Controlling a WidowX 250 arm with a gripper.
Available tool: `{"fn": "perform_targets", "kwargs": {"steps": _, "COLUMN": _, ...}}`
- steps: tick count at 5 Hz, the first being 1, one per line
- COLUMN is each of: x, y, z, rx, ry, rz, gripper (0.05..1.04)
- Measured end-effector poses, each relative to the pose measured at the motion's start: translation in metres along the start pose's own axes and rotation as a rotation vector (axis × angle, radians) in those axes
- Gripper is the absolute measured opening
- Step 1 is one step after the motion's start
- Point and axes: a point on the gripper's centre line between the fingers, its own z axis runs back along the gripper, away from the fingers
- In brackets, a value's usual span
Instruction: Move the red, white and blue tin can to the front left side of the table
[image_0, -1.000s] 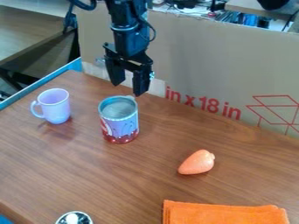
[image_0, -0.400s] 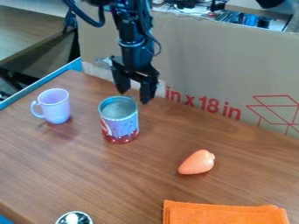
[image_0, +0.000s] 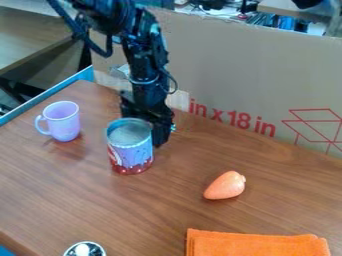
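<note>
Camera view: my pincer (image_0: 146, 125) is open, nothing gripped AFAICT, at far side of can (image_0: 130, 156); can's upright on tbl (image_0: 87, 195), far L, unlifted; mug (image_0: 63, 121) to its L, carrot (image_0: 225, 185) nearer, R.

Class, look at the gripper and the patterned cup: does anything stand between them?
Nothing visible does: the gripper is right behind the patterned cup, which hides part of that spot. The lilac mug and toy carrot are off to either side.
</note>
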Motion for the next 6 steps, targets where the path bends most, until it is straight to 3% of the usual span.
{"fn": "perform_targets", "kwargs": {"steps": 4, "x": -0.110, "y": 0.015, "z": 0.025, "rx": -0.089, "ry": 0.130, "rz": -0.027, "gripper": 1.002}}
{"fn": "perform_targets", "kwargs": {"steps": 6, "x": -0.125, "y": 0.021, "z": 0.031, "rx": -0.113, "ry": 0.190, "rz": -0.029, "gripper": 1.002}}
